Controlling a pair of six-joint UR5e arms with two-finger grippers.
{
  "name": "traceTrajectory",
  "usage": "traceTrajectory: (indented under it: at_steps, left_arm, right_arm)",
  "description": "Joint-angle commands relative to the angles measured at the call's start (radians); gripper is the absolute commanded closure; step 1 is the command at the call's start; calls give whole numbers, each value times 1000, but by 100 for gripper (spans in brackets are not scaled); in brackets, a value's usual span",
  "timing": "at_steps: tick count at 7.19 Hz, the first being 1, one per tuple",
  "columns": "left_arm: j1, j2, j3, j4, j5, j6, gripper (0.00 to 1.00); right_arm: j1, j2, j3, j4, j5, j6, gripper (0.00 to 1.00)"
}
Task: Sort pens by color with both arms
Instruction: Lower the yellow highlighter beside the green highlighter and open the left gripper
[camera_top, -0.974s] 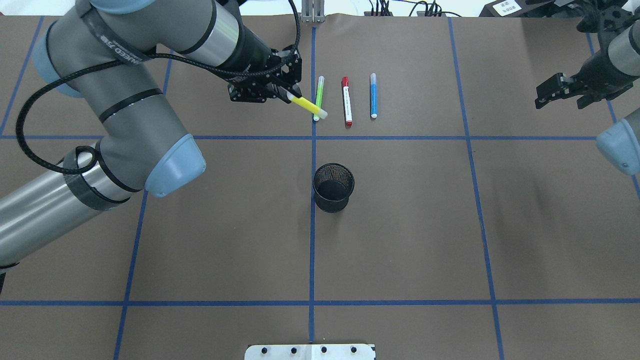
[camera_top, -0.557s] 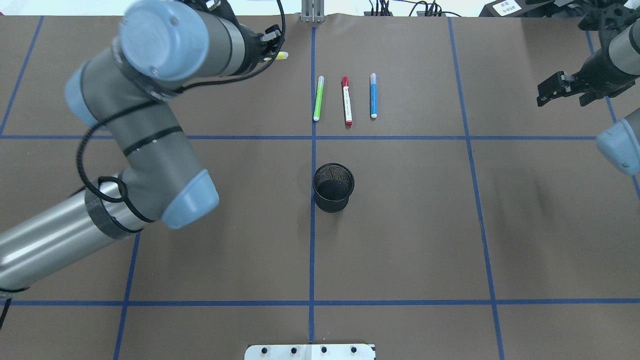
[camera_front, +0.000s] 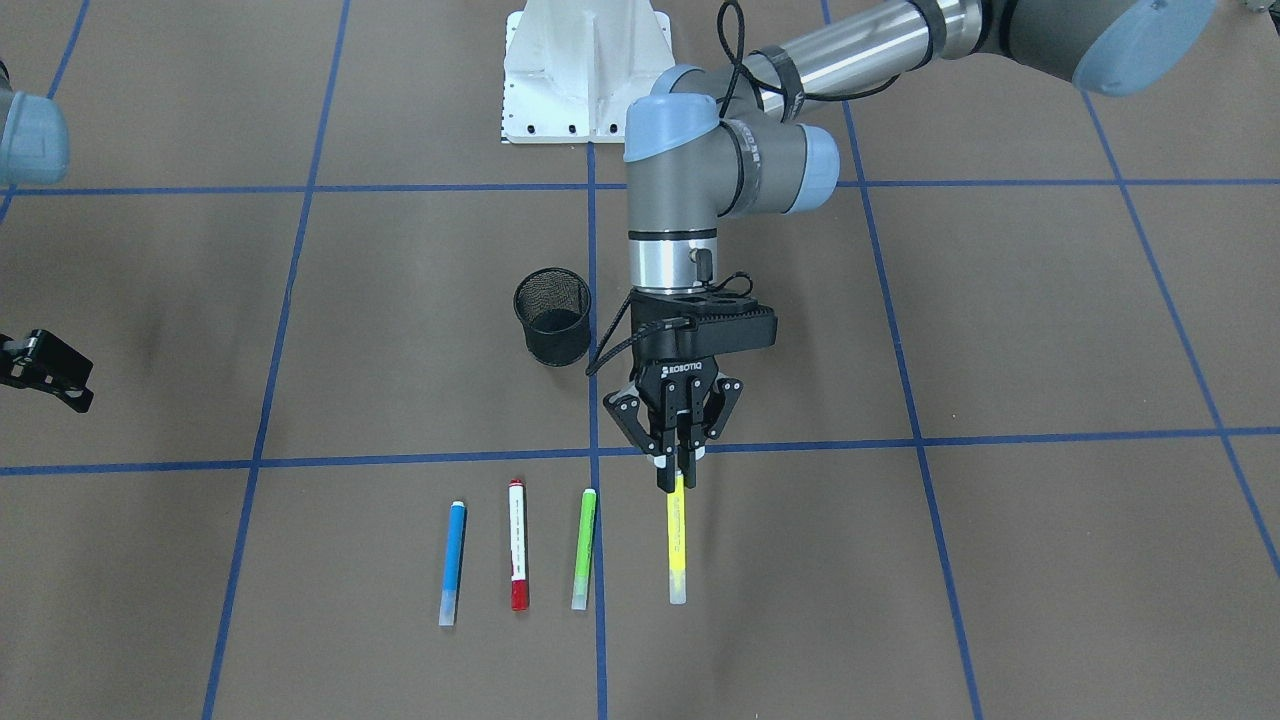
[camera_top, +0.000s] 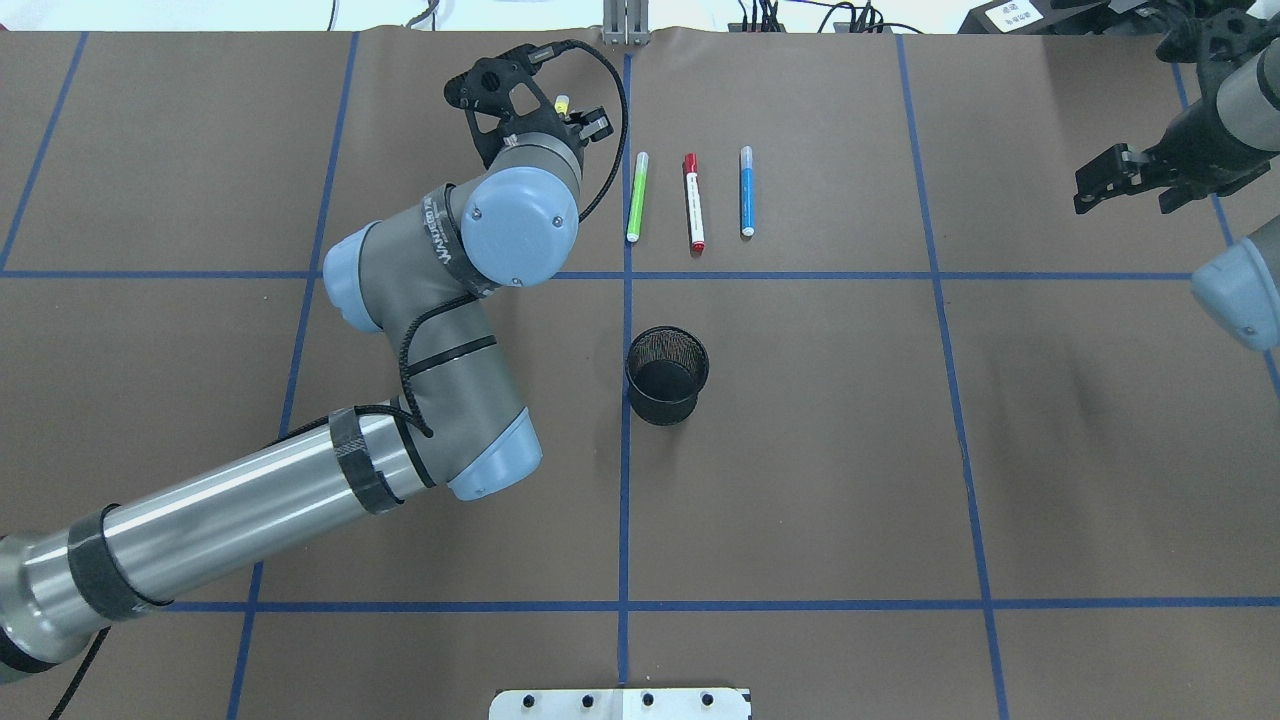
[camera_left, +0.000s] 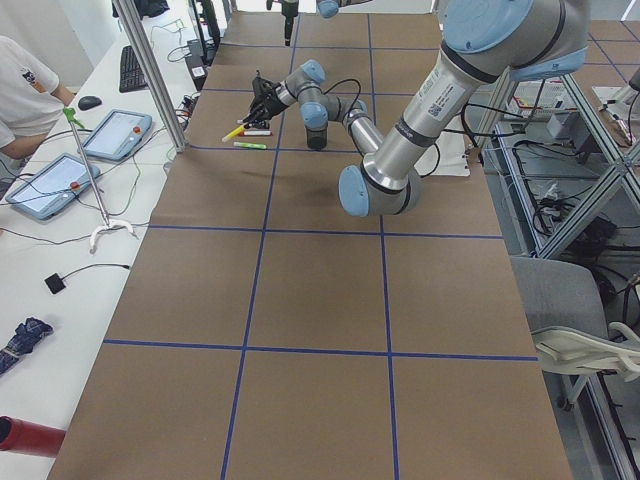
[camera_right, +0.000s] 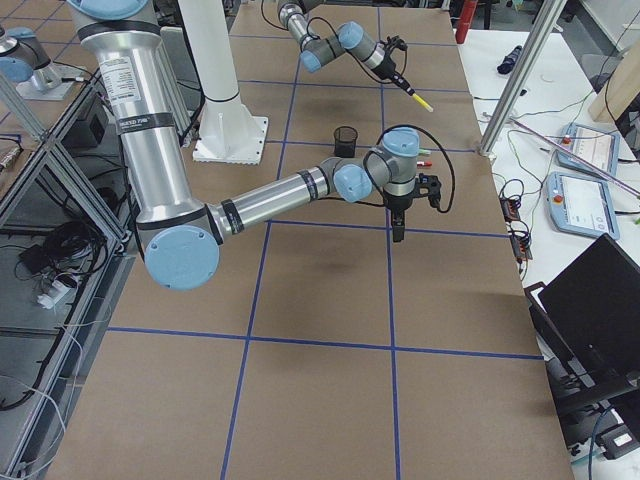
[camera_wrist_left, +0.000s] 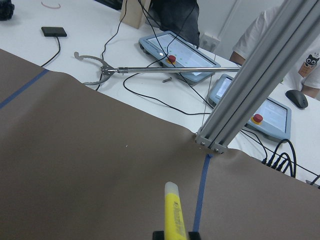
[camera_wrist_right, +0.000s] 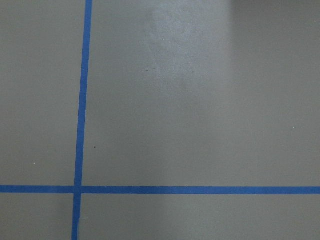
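**Left arm (camera_front: 720, 170).** The wrist is tilted and the left gripper (camera_front: 678, 478) points down at a slant over the table (camera_front: 1000, 320), on the operators' side of the black mesh cup (camera_front: 552, 315). Its fingers are drawn in to a narrow gap and clamp one end of the yellow pen (camera_front: 677, 545). The pen is clear of the table. It projects from the fingers at a downward slant, away from the robot (the left wrist view shows the barrel sticking out above the brown surface).

**Pens on the table.** Three pens lie flat in a row, parallel and apart from one another:
- The light green pen (camera_front: 584, 548) lies just beside the centre tape line (camera_front: 592, 250) and nearest the held yellow pen.
- The white pen with red cap (camera_front: 517, 545) lies in the middle.
- The blue pen (camera_front: 453, 562) lies at the far end of the row.

**Right arm (camera_top: 1245, 105).** It is stationed over the table on the robot's right, well apart from the pens. The fingers of the right gripper (camera_top: 1120, 190) are spread and nothing is between them. The right wrist view shows only table surface and tape.
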Motion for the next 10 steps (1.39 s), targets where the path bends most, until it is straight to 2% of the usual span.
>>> traceTrajectory:
  at_steps: [1, 2, 3, 7, 8, 9, 10]
  left_arm:
    - [5, -9, 89, -83, 15, 6, 100]
    - [6, 20, 97, -105, 18, 25, 100]
    - [14, 57, 100, -199, 18, 29, 100]
    - [39, 54, 126, -209, 18, 29, 100]
    - [40, 54, 126, -208, 15, 29, 65]
    - [45, 55, 126, -208, 15, 29, 43]
    - [45, 55, 126, -208, 10, 29, 34]
  right_arm:
    - [0, 0, -2, 1, 0, 0, 1]
    - [0, 0, -2, 0, 0, 2, 1]
    - [0, 0, -5, 0, 0, 2, 1]
    - [0, 0, -2, 1, -2, 2, 1]
    - [0, 0, -2, 1, -2, 2, 1]
    - [0, 0, 0, 0, -2, 2, 1]
    - [0, 0, -3, 0, -2, 2, 1]
